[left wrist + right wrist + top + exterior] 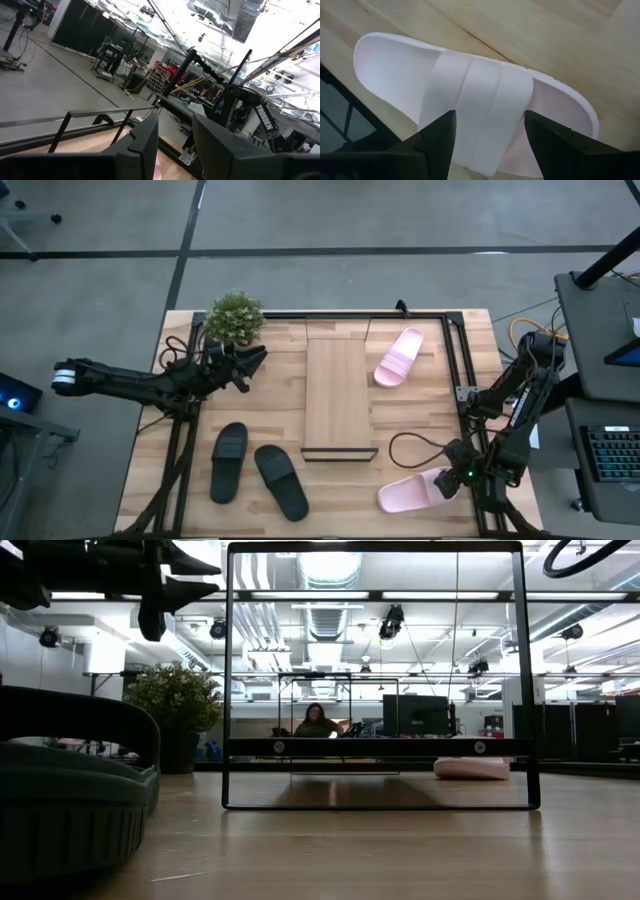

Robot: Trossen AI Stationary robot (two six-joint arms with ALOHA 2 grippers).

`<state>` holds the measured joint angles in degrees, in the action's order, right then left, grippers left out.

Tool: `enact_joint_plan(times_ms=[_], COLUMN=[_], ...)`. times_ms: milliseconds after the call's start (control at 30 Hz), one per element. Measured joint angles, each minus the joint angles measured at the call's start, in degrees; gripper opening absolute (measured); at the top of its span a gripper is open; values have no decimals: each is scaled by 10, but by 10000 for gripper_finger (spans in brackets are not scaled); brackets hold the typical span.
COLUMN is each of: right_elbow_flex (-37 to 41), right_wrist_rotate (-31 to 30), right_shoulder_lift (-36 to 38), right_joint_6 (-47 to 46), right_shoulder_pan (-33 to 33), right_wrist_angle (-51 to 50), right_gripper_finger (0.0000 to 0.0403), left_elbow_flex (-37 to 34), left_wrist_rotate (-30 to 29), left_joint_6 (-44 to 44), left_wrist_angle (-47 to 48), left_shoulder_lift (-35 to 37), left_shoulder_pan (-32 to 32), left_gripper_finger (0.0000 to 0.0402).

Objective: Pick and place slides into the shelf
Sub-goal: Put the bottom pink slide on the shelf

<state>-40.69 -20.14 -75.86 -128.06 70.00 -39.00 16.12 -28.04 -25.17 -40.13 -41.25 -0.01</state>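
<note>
A pale pink slide (412,492) lies on the table near its front right corner. My right gripper (490,120) points down over it, open, one finger on each side of the broad strap (480,95). The other pink slide (398,357) lies right of the shelf (338,395), a light-wood board on a dark frame at the table's middle. Two black slides (228,462) (282,480) lie on their soles at the near left. My left gripper (262,358) hangs raised at the far left beside the plant, open and holding nothing. My right gripper comes at the pink slide from above, slanting down. Its fingers (437,137) stand at the strap's two edges (517,100), across the slide. I cannot tell whether they touch the strap. The slide lies flat on the table.
A small potted plant (235,317) stands at the far left corner. A thin dark frame (455,360) runs along the table's far and right edges. A black cable (415,448) loops on the table by the right arm. Bare wood shows between the shelf and the near pink slide.
</note>
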Motion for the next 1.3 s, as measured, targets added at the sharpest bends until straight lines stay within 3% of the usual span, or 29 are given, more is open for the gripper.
enact_joint_plan(times_ms=[667, 967, 1300], right_elbow_flex=[-22, -21, -21], right_wrist_rotate=[-31, 15, 17], right_shoulder_lift=[18, -13, -25], right_joint_6=[0, 11, 16], right_shoulder_pan=[-4, -2, 1], right_wrist_angle=[4, 9, 7], right_gripper_finger=[226, 226, 226], left_elbow_flex=[0, 0, -1], left_wrist_rotate=[-5, -8, -8], left_joint_6=[0, 1, 1], left_wrist_angle=[-2, 1, 0], left_shoulder_lift=[0, 1, 1], left_shoulder_pan=[0, 0, 0], left_gripper_finger=[107, 107, 107])
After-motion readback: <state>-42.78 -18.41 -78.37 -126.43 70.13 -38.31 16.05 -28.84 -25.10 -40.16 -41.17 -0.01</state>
